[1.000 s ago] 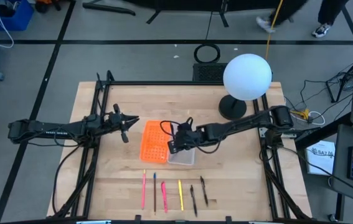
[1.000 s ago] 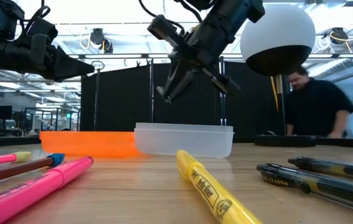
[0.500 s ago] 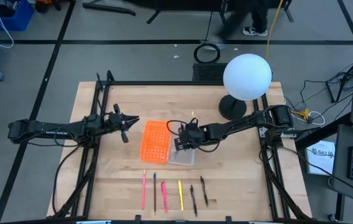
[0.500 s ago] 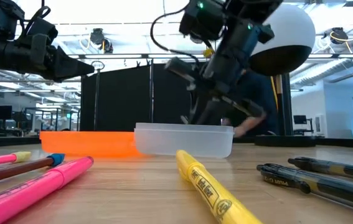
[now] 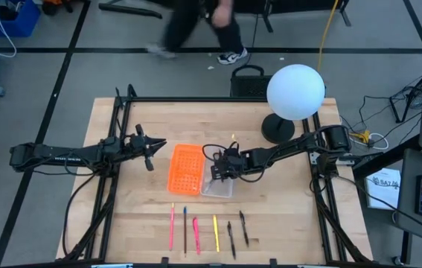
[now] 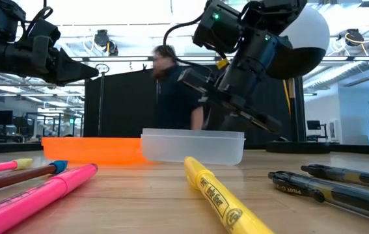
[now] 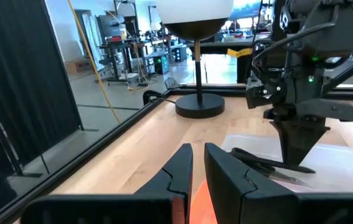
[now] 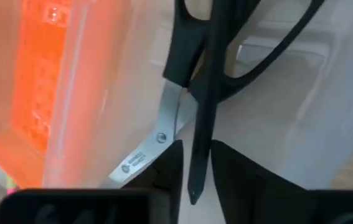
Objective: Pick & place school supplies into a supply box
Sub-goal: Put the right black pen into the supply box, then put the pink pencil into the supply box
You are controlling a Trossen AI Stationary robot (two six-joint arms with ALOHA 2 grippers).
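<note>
Black-handled scissors [image 8: 188,56] lie inside the clear supply box [image 5: 224,190], also seen from the left wrist [image 7: 258,163]. My right gripper [image 8: 196,148] reaches slanting down into the box [image 5: 216,170], its fingers a little apart on either side of a thin black pen-like object over the scissors. Several pens [image 5: 215,233], pink, brown, yellow and black, lie in a row near the table's front edge; the yellow one [image 6: 220,198] is close in the low view. My left gripper [image 5: 151,154] waits level at the left, a narrow gap between its fingers [image 7: 198,152], holding nothing. My right gripper comes slanting down from the table's right, and its fingers [image 8: 226,165] stand either side of the black pen-like object [image 8: 202,106], just below the scissors' handles. I cannot tell whether they touch it. The silver blade [image 8: 154,142] rests on the box floor.
An orange perforated piece [image 5: 182,169] lies flat against the box's left side. A lamp with a white globe [image 5: 295,91] and black base [image 5: 277,128] stands at the far right. A person walks past beyond the table's far edge [image 5: 196,26].
My right gripper has come down into the supply box with a thin black pen-like object, rolling a little on the way. The object, which hung above the box a second ago, is now down over the scissors. A person has crossed behind the table from right to left.
</note>
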